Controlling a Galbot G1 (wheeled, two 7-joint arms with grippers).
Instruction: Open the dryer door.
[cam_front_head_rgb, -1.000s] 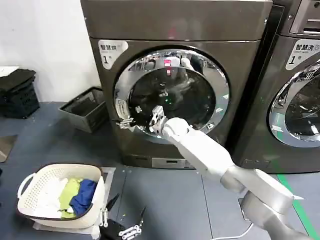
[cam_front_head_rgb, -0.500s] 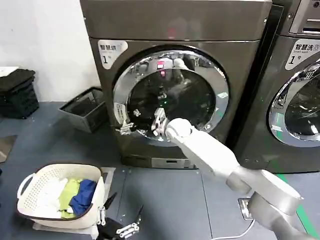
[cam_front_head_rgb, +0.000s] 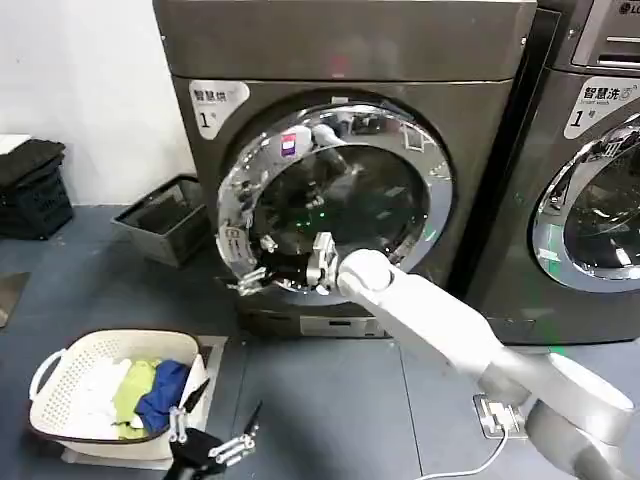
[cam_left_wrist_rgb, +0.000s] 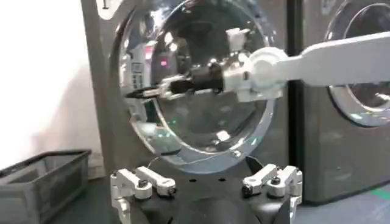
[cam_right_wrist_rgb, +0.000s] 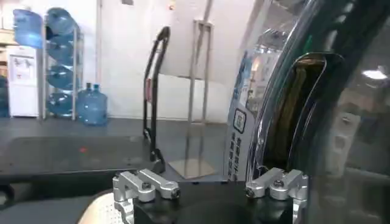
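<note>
Head view: dryer door (cam_front_head_rgb: 335, 200), round, wide polished chrome ring around dark tinted glass, set in a bronze-grey plain-topped machine (cam_front_head_rgb: 350, 40). Right gripper (cam_front_head_rgb: 262, 268), on a white arm, at the door's lower left rim, jaws apart against the chrome. Label above the door reads "1". Left gripper (cam_front_head_rgb: 212, 447) hangs low near the laundry basket (cam_front_head_rgb: 60, 370), jaws apart.

Left wrist view: right gripper (cam_left_wrist_rgb: 146, 92) at the door's (cam_left_wrist_rgb: 201, 131) rim edge.

Right wrist view: chrome rim (cam_right_wrist_rgb: 286, 103) just beside the jaws.
</note>
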